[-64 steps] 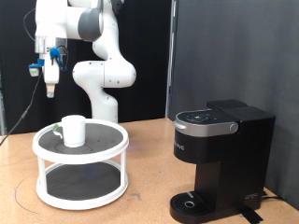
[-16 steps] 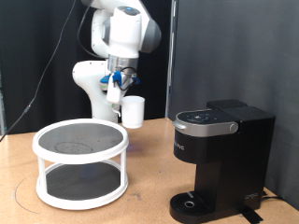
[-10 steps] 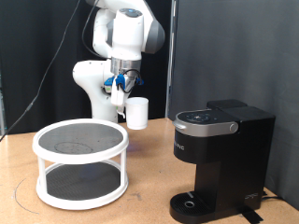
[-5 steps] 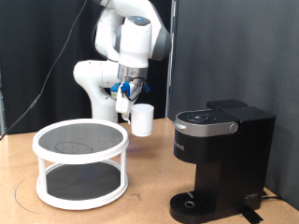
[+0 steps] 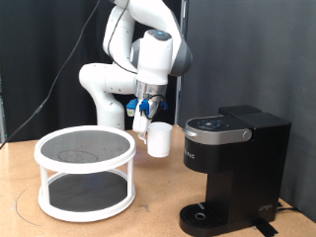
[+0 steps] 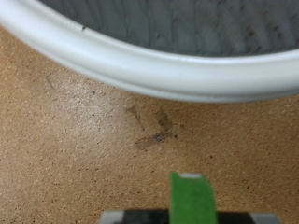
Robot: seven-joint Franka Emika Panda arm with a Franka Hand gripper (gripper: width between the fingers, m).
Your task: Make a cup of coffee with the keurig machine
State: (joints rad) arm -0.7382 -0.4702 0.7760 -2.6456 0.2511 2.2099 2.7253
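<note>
The cup (image 5: 159, 139), a plain white mug, hangs in the air just to the exterior view's left of the keurig machine (image 5: 237, 163). It is level with the machine's silver-rimmed control panel (image 5: 219, 128). My gripper (image 5: 148, 122) is shut on the cup's left side from above. The machine's lid is down and its round drip base (image 5: 202, 214) is bare. In the wrist view a green fingertip (image 6: 192, 194) shows over the cork table (image 6: 75, 140); the cup does not show there.
A white two-tier round rack (image 5: 84, 164) with dark mesh shelves stands at the exterior view's left, both shelves bare. Its rim (image 6: 140, 65) curves across the wrist view. The arm's white base (image 5: 104, 84) stands behind it, against a black backdrop.
The cup has left the rack's top shelf. Over the last second the gripper has carried it to the exterior view's right and lower, close to the keurig machine.
</note>
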